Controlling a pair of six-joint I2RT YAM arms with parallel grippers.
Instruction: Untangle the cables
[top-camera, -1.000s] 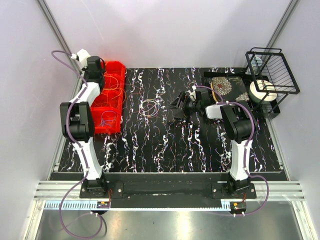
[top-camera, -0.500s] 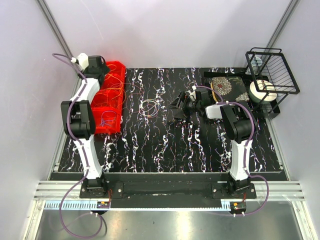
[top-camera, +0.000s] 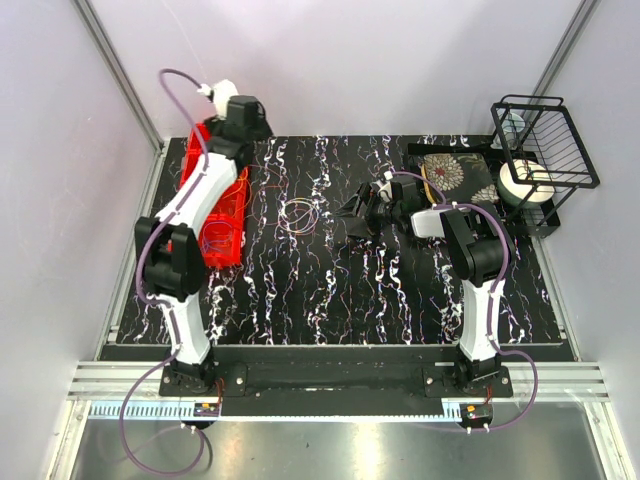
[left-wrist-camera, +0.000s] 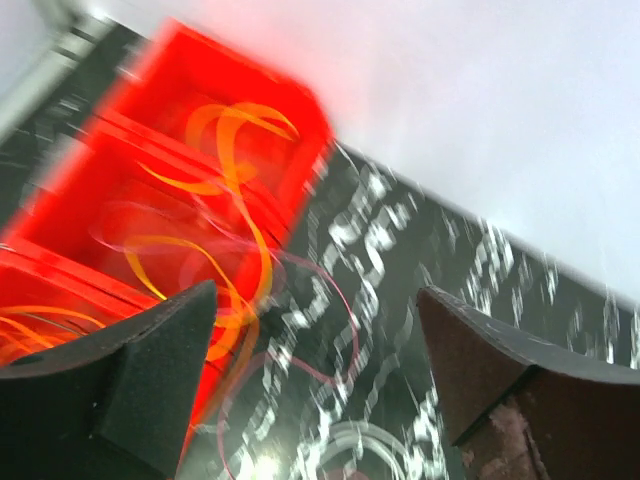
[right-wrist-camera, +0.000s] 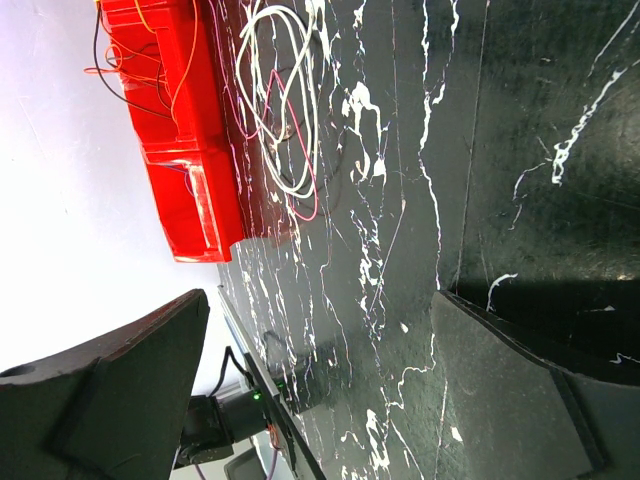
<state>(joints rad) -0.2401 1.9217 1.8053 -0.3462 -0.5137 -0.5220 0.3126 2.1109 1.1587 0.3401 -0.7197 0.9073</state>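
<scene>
The cables lie in two places. A tangle of orange and yellow cables (top-camera: 222, 190) (left-wrist-camera: 230, 190) fills the red bin (top-camera: 200, 225) (right-wrist-camera: 185, 130) at the table's left. A small white and pink coil (top-camera: 300, 213) (right-wrist-camera: 285, 100) lies on the black marbled table beside it. My left gripper (top-camera: 250, 125) (left-wrist-camera: 315, 295) hangs high over the bin's far right corner, open and holding nothing; its view is blurred. A thin pink loop (left-wrist-camera: 345, 310) lies below it. My right gripper (top-camera: 352, 218) (right-wrist-camera: 320, 300) stands open low over the table, right of the coil, with nothing between its fingers.
A black wire basket (top-camera: 545, 140) stands at the back right, with a white roll (top-camera: 525, 183) under it and a flower-patterned mat (top-camera: 450, 170) beside it. Grey walls close in the table on the left, back and right.
The left arm has lifted and swung right, from the bin's far left corner to its far right corner. The right arm and the coil on the table have not moved.
</scene>
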